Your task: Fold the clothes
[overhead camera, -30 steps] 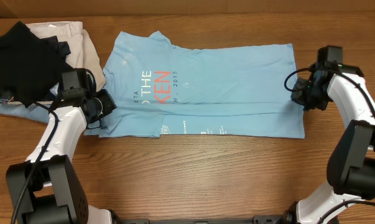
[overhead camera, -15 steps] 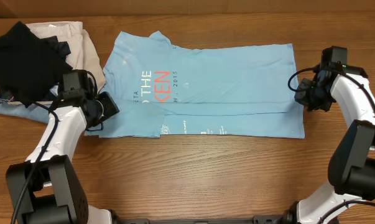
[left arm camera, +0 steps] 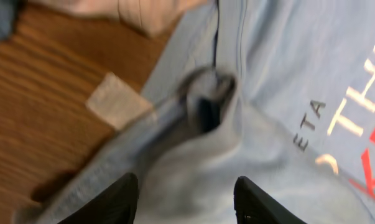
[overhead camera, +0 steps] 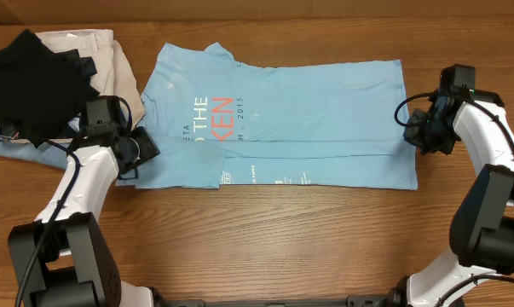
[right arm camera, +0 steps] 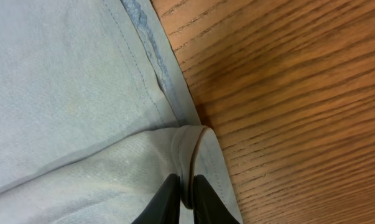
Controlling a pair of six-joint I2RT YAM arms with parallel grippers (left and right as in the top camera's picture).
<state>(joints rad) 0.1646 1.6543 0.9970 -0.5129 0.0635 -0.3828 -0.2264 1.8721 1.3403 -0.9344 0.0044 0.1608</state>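
The light sky-blue T-shirt [overhead camera: 308, 111] lies flat across the middle of the table, its front edge folded over lengthwise, with orange and white lettering [overhead camera: 218, 119] near its left end. My left gripper [overhead camera: 144, 147] hovers low over the shirt's left sleeve. In the left wrist view [left arm camera: 186, 199] its jaws stand wide apart with bunched blue cloth [left arm camera: 206, 112] just ahead. My right gripper [overhead camera: 412, 135] is at the shirt's right hem. In the right wrist view [right arm camera: 186, 196] it is shut on a small raised fold of the hem [right arm camera: 193, 149].
A black garment [overhead camera: 31, 81] lies on beige trousers [overhead camera: 112, 60] at the far left, with blue denim [overhead camera: 9, 145] under them, close to my left arm. A pale square patch [left arm camera: 115, 102] sits on the wood beside the sleeve.
My right gripper has shifted slightly to the right while pinching the hem. My left gripper has barely moved.
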